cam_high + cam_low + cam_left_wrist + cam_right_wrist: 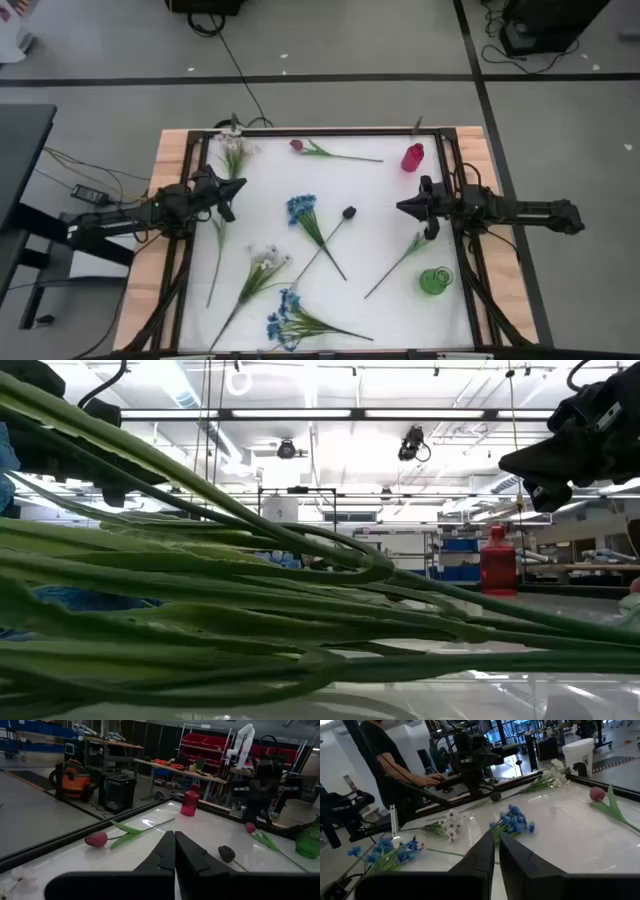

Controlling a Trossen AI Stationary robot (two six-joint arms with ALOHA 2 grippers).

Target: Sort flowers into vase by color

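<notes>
Blue flowers (pixel 303 210) lie mid-table between my two arms; I see the left gripper (pixel 237 189) and right gripper (pixel 403 207) both pressed together, holding nothing.

No writing, label, brand, number or sign can be read in any view. The red bottle (pixel 412 157), the green vase (pixel 435 281) and the counter (pixel 380 215) carry no legible marks, and the shelves and bins in the room beyond show nothing that can be made out.
</notes>
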